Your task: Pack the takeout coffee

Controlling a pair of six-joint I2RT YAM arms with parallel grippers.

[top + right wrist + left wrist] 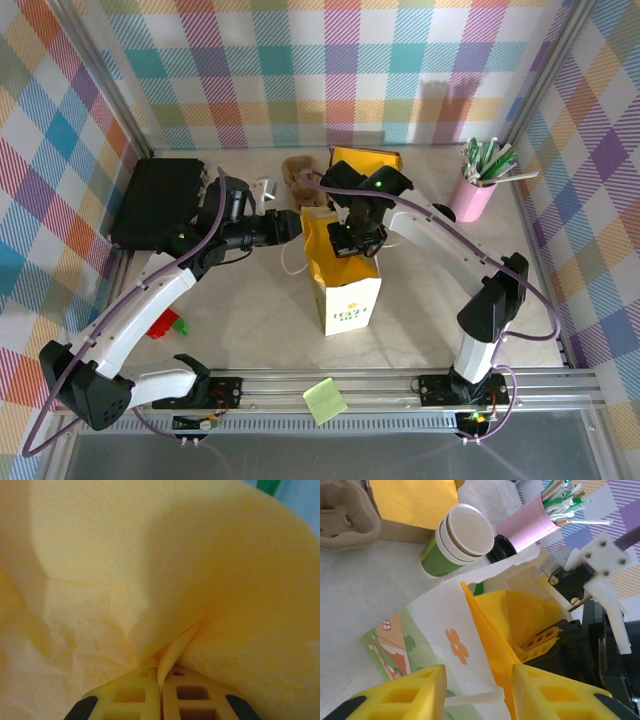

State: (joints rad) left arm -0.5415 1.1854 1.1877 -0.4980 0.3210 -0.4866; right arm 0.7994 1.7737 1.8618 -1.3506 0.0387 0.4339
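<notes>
Tabletop (355, 595): takeout coffee (454, 541) beyond left hand (478, 692)

The top external view looks down from high behind the arm bases, taking in the pale surface (240, 320) to the far plaid wall (330, 70). The left wrist view sits low and close behind the left pincer (477, 682), facing right across the white paper bag with a yellow lining (440, 617) toward the pink cup of green-and-white straws (525, 527). The right wrist view, behind the right pincer (161, 692), is pressed near that lining. All three share the bag.
</notes>
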